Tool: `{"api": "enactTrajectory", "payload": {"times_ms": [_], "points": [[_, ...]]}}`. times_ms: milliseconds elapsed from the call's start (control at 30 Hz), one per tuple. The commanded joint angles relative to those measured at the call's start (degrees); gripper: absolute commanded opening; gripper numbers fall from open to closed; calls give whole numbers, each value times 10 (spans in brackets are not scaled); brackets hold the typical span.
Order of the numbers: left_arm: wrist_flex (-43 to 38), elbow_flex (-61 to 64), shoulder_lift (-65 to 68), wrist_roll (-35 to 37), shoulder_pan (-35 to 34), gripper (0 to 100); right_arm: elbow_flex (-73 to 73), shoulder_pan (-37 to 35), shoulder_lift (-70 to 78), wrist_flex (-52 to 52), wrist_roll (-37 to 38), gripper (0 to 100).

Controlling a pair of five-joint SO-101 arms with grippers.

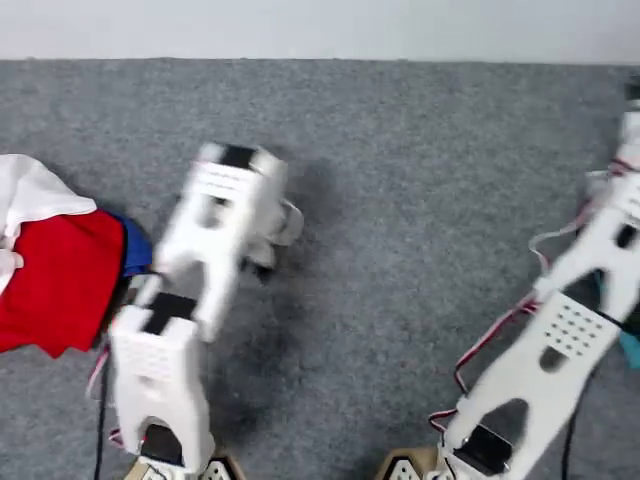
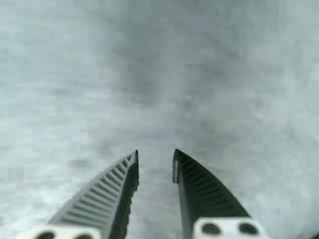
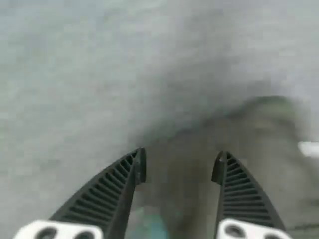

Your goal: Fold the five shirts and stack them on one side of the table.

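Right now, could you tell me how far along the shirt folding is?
Done: a red shirt, white shirt and blue shirt sit piled at the table's left edge; neatness unclear. In hand: nothing; the left gripper and right gripper are open and empty. Left: a teal item by the right arm, perhaps another shirt.

Looks down past the left gripper (image 2: pixel 155 152) onto the grey table (image 2: pixel 159 59) — shows two dark ribbed fingers (image 2: pixel 107 194) set a narrow gap apart, grey surface visible between the tips.
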Motion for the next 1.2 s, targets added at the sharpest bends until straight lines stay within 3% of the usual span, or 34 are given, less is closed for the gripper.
{"api": "enactTrajectory", "payload": {"times_ms": [0, 167, 300, 467, 667, 833, 1000, 1167], "points": [[13, -76, -81, 7, -201, 111, -40, -75, -45, 84, -13, 230], [13, -106, -101, -23, -410, 112, -27, -107, -80, 83, -135, 230], [5, -151, -98, -102, -545, 112, 50, -114, -105, 84, -142, 232], [-47, -214, -98, -138, -647, 112, 254, -110, -176, 83, -129, 234], [-102, -227, -87, -138, -683, 125, 490, -135, -275, 82, -22, 234], [-133, -224, -24, -141, -674, 201, 581, -158, -320, 82, -11, 232], [-208, -224, 78, -214, -682, 201, 628, -157, -356, 82, -11, 232], [-251, -267, 139, -242, -681, 62, 659, -157, -404, 83, -11, 231]]}}
